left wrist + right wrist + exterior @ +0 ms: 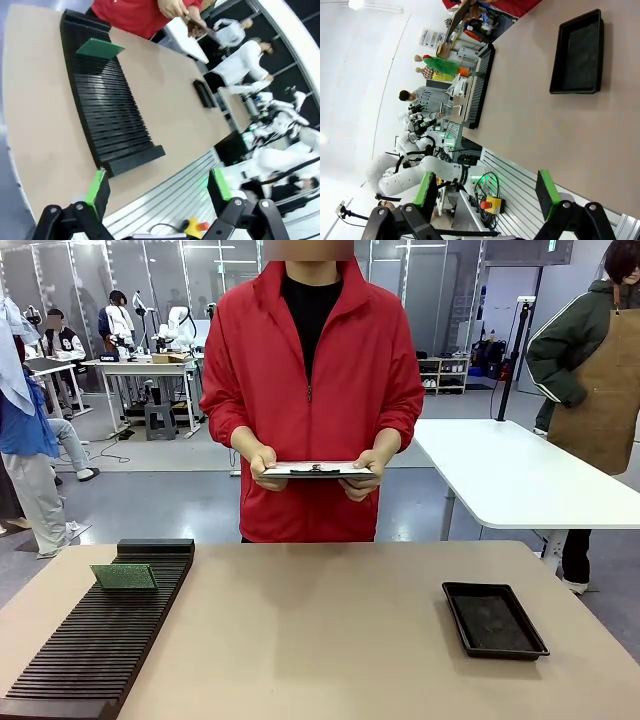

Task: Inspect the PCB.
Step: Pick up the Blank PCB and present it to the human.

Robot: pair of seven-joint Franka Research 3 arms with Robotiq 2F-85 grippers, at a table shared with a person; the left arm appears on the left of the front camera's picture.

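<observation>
1. The PCB is leaning in the rack at the table's nine o'clock, lower edge hidden.
2. The left gripper and right gripper are gaping wide, empty.
3. The person is holding a clipboard edge-on.

Green PCB tilted on black rack

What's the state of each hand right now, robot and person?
Left robot hand: open, empty.
Right robot hand: open, empty.
Person's hands: holding the clipboard.
</observation>
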